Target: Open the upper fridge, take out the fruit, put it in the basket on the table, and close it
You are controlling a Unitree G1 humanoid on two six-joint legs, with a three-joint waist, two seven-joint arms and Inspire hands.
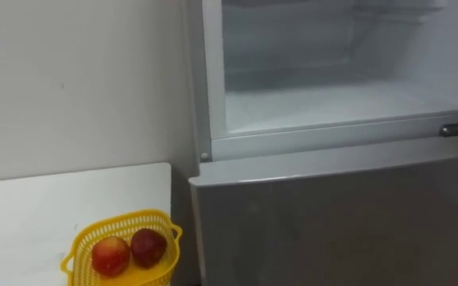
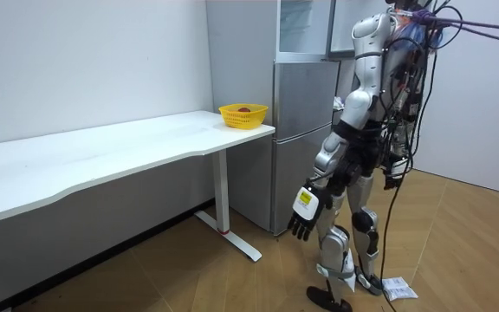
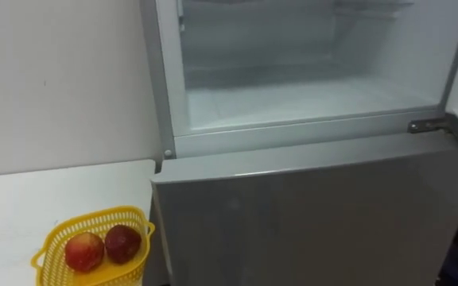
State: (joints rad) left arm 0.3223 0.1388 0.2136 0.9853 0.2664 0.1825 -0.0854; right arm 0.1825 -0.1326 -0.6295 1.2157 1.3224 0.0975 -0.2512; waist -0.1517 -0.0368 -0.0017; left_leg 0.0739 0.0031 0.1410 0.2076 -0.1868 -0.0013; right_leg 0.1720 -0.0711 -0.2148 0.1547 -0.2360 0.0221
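Standing before the fridge (image 2: 306, 139), the robot let its left hand (image 2: 304, 212) hang loose and empty at its side. The upper compartment (image 1: 348, 103), at the upper right of the frame, looked bare. Two red fruits (image 1: 111, 254) lay in the yellow basket (image 1: 79, 246) at lower left, on the white table (image 1: 38, 214). Any further reach would best begin with a check of the shelf's back corners, and the hand would need to clear the sill.

you see the upper fridge (image 3: 308, 95) open; near left, a yellow basket (image 3: 50, 258) holds two apples (image 3: 102, 246) on the tabletop (image 3: 22, 206).
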